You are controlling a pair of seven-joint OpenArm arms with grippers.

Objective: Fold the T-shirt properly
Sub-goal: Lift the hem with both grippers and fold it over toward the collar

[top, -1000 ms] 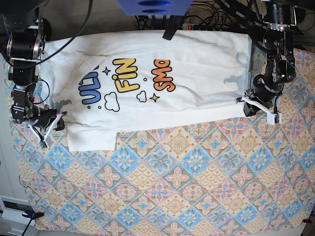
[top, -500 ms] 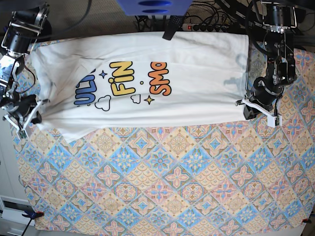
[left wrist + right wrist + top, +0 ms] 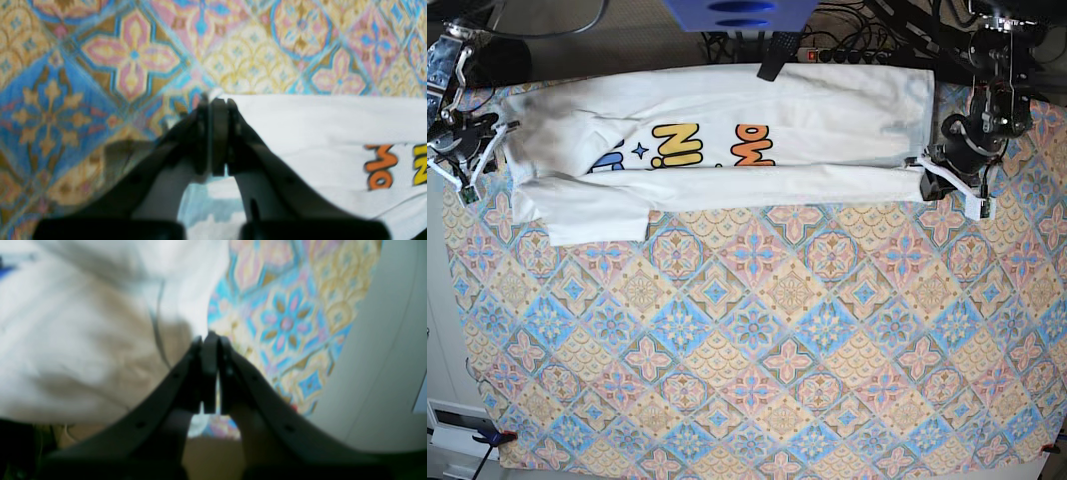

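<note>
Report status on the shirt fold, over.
Left gripper shut on the shirt at its near corner. Right gripper shut but empty, off its other end. Shirt stretched along the cloth's far edge, near edge lifted over the print. Nothing in the way.

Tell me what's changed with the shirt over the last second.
Both tools, left and right, carried the T-shirt's near edge toward the far side, folding it over the print's lower part. Both stayed shut; the patterned tablecloth didn't move.

A fold hides most of the print on my large white cotton T-shirt (image 3: 727, 140); my right wrist view is blurred.
</note>
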